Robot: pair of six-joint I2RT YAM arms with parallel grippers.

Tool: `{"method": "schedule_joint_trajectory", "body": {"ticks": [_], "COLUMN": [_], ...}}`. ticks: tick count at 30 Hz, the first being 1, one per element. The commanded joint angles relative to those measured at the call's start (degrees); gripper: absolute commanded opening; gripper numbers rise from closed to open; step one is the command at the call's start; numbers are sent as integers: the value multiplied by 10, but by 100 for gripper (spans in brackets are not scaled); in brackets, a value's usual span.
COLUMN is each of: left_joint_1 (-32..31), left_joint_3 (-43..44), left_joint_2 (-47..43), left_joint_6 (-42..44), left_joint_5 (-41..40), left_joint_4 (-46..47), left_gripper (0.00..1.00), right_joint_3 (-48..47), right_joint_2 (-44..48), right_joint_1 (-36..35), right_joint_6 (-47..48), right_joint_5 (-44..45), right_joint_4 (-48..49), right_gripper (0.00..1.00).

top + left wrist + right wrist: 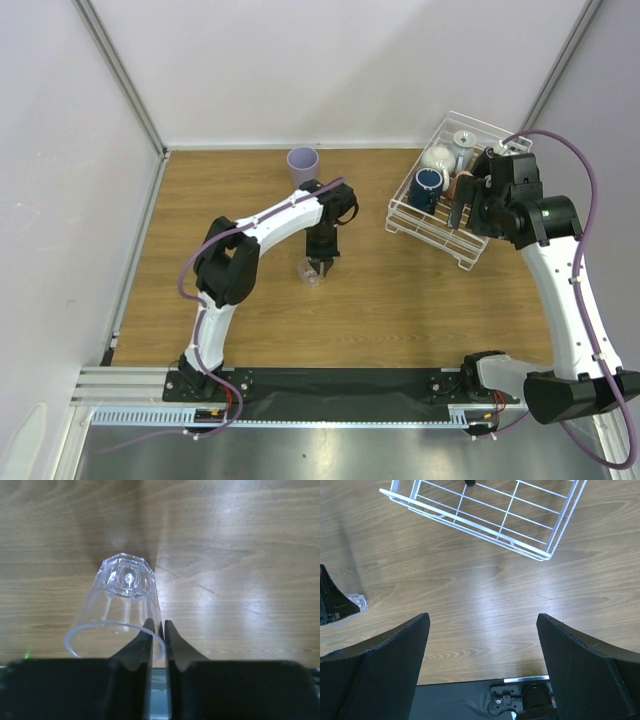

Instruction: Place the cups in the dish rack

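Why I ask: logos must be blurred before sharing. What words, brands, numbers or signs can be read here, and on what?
No text can be read in any view.
Glass, tumbler, cups in the rack: no print shows.
Arm bases: any lettering on the small fittings is too small to tell.

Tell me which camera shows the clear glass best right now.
Left wrist: the clear glass is large and sharp, on its side on the table, its rim between the left gripper's nearly closed fingers. Top external shows it small, partly hidden under that gripper. Right wrist catches only a sliver at its left edge.
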State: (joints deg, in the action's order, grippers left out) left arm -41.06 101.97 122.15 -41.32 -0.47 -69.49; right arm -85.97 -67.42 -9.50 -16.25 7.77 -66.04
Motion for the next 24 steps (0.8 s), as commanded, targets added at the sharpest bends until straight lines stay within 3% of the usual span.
{"method": "schedule_joint_trajectory", "body": {"ticks": [1,2,6,9,11,12,14,15,16,17,18,20,21,24], "left_joint_1": [19,27,43,65,84,89,100,104,106,108,109,108,108,105], "left_joint_3": [-11,0,57,103,98,87,32,3,-26,-93,-125,-191,-209,-265], "left_joint_2": [-6,-10,-40,-69,-111,-143,-176,-194,-229,-241,-254,-263,-261,-256], "left_joint_6": [14,17,32,20,-10,-56,-123,-213,-268,-327,-445,-554,-648,-783], "left_joint_5": [23,36,108,240,306,379,442,485,501,507,509,497,485,429], "left_joint_4": [17,15,10,45,122,209,317,467,551,640,817,963,1087,1261], "left_gripper": [8,0,0,0,0,0,0,0,0,0,0,0,0,0], "right_joint_3": [-31,-32,-32,-28,-27,-24,-20,-15,-10,-3,5,30,38,56], "right_joint_2": [-15,-18,-30,-39,-45,-47,-50,-54,-54,-54,-47,-41,-39,-37], "right_joint_1": [4,4,12,23,26,27,32,33,35,37,36,37,37,33], "right_joint_6": [6,4,-1,-20,-33,-48,-68,-92,-104,-117,-133,-178,-192,-233], "right_joint_5": [-27,-35,-121,-212,-278,-301,-373,-392,-409,-430,-458,-477,-492,-507], "right_joint_4": [14,16,47,91,132,160,191,223,242,264,313,360,407,475], "right_gripper": [94,94,95,95,95,95,96,96,96,96,96,98,98,100]}}
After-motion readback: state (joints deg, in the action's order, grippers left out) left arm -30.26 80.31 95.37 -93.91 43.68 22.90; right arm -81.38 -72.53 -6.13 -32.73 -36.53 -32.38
